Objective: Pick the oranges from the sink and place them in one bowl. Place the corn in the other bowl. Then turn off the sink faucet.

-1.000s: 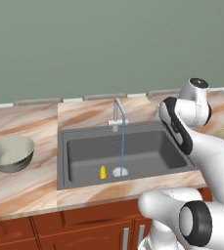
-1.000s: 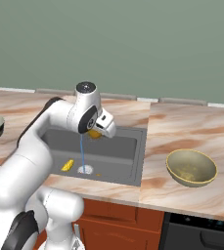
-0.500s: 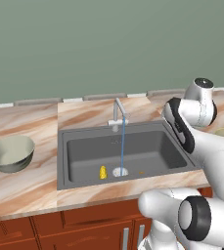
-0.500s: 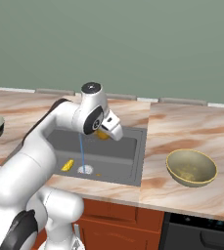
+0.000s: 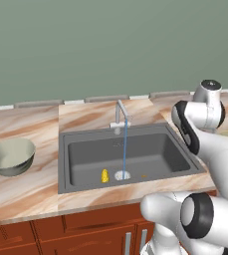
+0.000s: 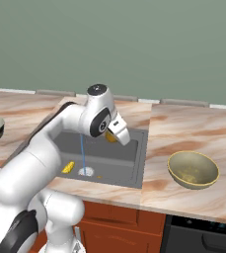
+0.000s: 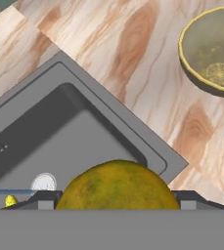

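Clamping a round, mottled orange (image 7: 116, 184), the claw (image 7: 116, 197).

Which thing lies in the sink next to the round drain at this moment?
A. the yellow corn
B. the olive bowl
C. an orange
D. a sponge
A: the yellow corn lies on the floor of the sink just beside the drain, while an orange sits in the end effector.

The white arm bends forward at its elbow, wrist angled downward, and the hand (image 6: 115, 136) grips an orange (image 7: 116, 185) between its fingers.
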